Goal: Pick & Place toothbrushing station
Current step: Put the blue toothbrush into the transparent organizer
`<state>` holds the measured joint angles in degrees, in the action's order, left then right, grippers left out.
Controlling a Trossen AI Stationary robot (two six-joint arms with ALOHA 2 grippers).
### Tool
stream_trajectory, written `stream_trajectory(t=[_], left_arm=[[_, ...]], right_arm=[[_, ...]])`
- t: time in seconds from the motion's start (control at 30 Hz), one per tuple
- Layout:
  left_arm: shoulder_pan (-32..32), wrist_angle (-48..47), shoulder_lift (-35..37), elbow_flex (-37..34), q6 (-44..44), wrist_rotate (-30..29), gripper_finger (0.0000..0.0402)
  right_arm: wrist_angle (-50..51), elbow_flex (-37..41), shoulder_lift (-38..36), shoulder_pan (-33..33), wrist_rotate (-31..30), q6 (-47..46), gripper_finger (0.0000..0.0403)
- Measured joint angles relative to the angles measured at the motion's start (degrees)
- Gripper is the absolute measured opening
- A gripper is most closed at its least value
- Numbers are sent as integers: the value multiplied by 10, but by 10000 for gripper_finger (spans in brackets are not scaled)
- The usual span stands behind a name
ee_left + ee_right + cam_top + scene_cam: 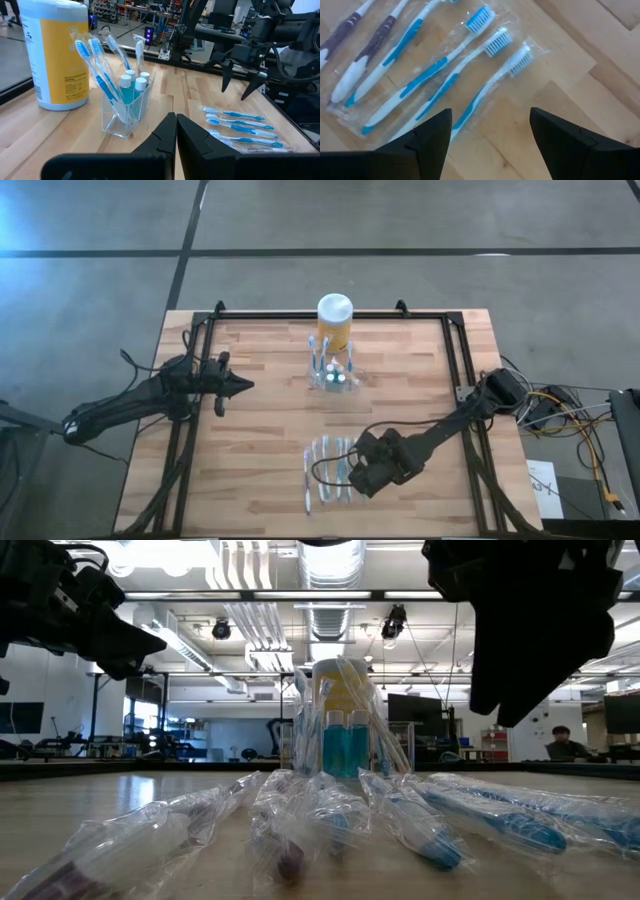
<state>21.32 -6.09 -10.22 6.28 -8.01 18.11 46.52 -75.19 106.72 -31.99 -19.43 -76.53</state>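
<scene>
The toothbrushing station (333, 376) is a small clear plastic holder standing on its base at the table's far middle. It holds several wrapped toothbrushes and small blue bottles, and it also shows in the left wrist view (125, 110) and the low view (335, 745). Several wrapped toothbrushes (325, 472) lie flat on the table near its front middle. My right gripper (490, 125) is open above them, pointing down, and touches none. My left gripper (176, 122) is shut and empty, above the table to the left of the holder (238, 387).
A yellow jar with a white lid (335, 320) stands just behind the holder, toward the far edge. A black frame rail (330, 315) runs round the tabletop. Bare wood lies between the holder and the loose toothbrushes.
</scene>
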Motion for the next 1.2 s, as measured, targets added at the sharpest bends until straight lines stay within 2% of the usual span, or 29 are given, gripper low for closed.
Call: stream_trajectory(t=[0.63,1.0,1.2], left_arm=[[0,0,0,0,0,-2,16],[0,-4,0,0,-7,-2,16],[0,-4,0,0,-7,-2,16]], right_arm=[[-27,18,3,1,0,-11,265],[-162,92,3,1,2,-26,265],[-186,125,3,1,6,-31,265]])
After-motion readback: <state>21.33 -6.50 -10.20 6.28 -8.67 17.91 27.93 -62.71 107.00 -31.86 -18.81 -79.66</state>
